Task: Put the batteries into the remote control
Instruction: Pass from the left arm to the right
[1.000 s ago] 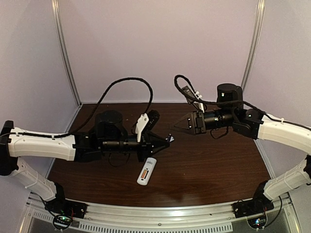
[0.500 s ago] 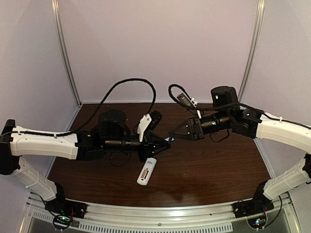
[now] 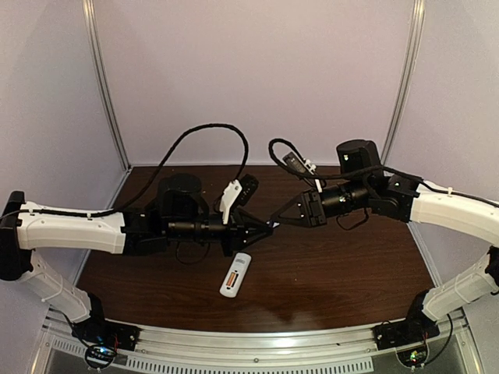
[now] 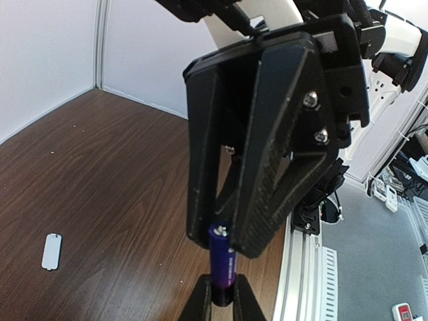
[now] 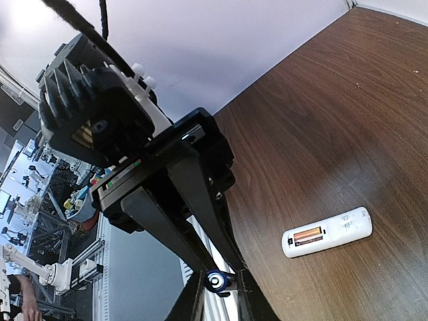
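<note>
Dark wood surface (image 3: 351,265), lilac walls behind. Remote control (image 3: 235,275) flat on it, back up, bay open with one orange battery (image 5: 307,235) seated. Loose cover (image 4: 51,251) well apart.

Mid-air hand-over above the surface: left end effector (image 4: 219,299) clamped on the base of a blue-violet battery (image 4: 222,259). Right end effector (image 5: 217,294) straddling the free end (gripping or merely around it: cannot tell).

Risks, as judged:
- drop onto the surface on early left release
- skew or flick-out from a tip-only pinch
- polarity error at insertion
</note>
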`<action>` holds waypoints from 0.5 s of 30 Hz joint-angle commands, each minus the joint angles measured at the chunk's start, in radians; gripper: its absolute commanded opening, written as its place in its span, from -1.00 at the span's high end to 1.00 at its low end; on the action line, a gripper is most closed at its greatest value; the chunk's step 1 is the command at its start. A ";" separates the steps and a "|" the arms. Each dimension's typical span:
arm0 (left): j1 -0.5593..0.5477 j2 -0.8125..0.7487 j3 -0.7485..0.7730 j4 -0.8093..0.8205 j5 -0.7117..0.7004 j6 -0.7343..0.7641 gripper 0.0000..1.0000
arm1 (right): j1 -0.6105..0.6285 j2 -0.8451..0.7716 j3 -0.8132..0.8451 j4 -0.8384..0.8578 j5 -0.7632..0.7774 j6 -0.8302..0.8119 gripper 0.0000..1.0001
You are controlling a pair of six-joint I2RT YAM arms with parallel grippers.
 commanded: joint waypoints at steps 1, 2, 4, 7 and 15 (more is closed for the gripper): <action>0.004 0.019 0.038 0.017 0.030 -0.004 1.00 | 0.006 0.012 0.032 -0.016 0.032 -0.010 0.62; 0.004 0.020 0.040 0.015 0.033 -0.003 1.00 | 0.006 0.012 0.032 -0.016 0.034 -0.011 0.63; 0.004 0.022 0.043 0.013 0.037 -0.003 1.00 | 0.006 0.010 0.031 -0.014 0.039 -0.009 0.64; 0.004 0.026 0.045 0.011 0.041 -0.002 1.00 | 0.007 0.011 0.030 -0.014 0.043 -0.007 0.72; 0.004 0.023 0.054 0.002 0.030 0.005 0.76 | 0.006 0.017 0.034 -0.028 0.044 -0.015 1.00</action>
